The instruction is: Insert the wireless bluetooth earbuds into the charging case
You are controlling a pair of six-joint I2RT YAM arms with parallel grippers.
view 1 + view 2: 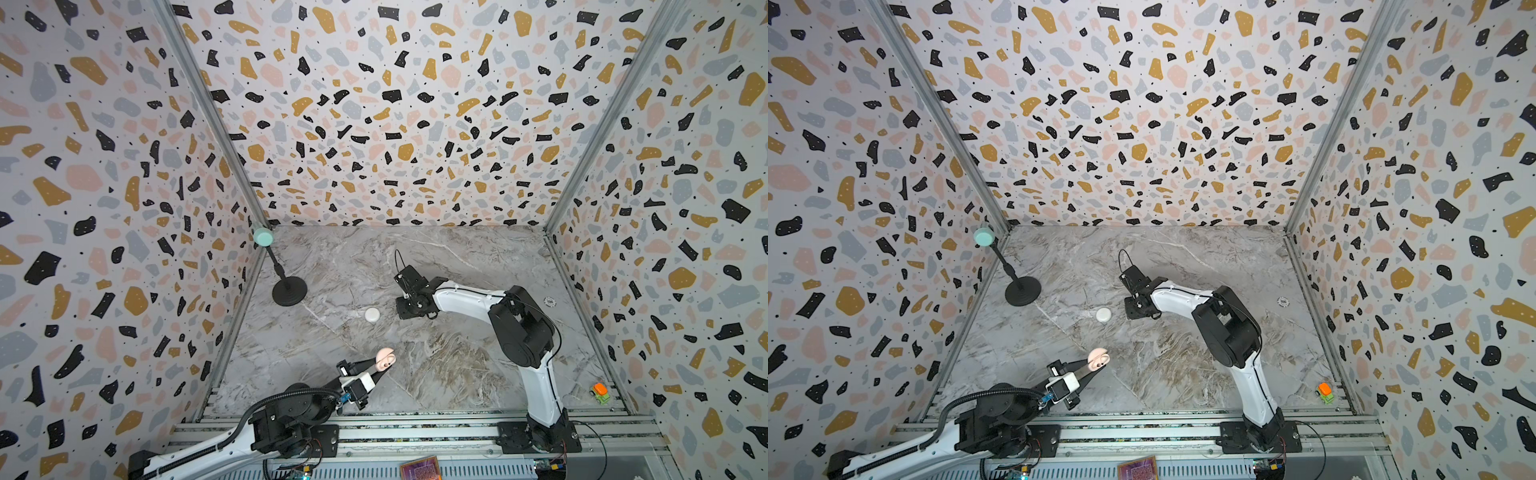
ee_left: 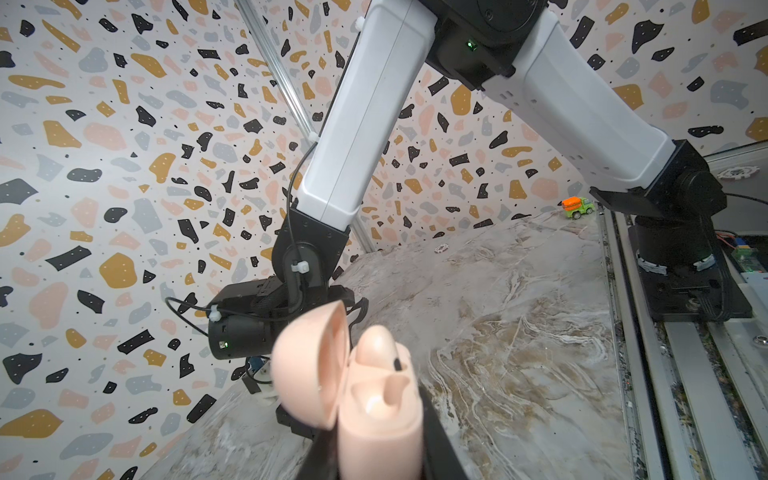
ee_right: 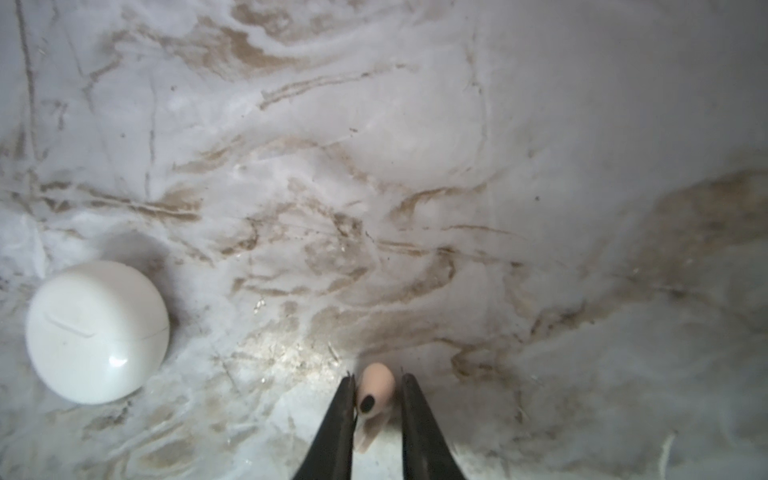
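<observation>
1. Where the speckled walls end, the marble table (image 1: 457, 266) fills the lower middle of both top views.
2. The right arm (image 1: 465, 301) reaches from the lower right of the frame toward the centre, and its wrist points down at the table.
3. The left arm (image 1: 199, 451) comes from the lower left corner and stretches up and to the right.
4. A black stand (image 1: 289, 291) with a teal head is at the left edge of the table.
5. The left gripper (image 1: 377, 369) is closed on the pink charging case (image 1: 385, 358) at the lower centre of the frame.
6. The right gripper (image 3: 379, 377) has its fingers narrowly apart. One finger touches the loose pink earbud (image 3: 376, 388) and the other keeps a small gap, so nothing is clamped.
7. The lid (image 2: 307, 365) of the pink charging case is hinged open.
8. The white case (image 1: 372, 314) is closed and lies on the table just left of the right arm's wrist, at the centre of the frame.
9. A toy truck (image 1: 599, 392) is at the lower right corner of the table, and a poker chip (image 1: 550, 302) is near the table's right edge.
10. The seated pink earbud (image 2: 376, 345) is inside the pink charging case. The loose pink earbud lies on the marble between the right fingers.
</observation>
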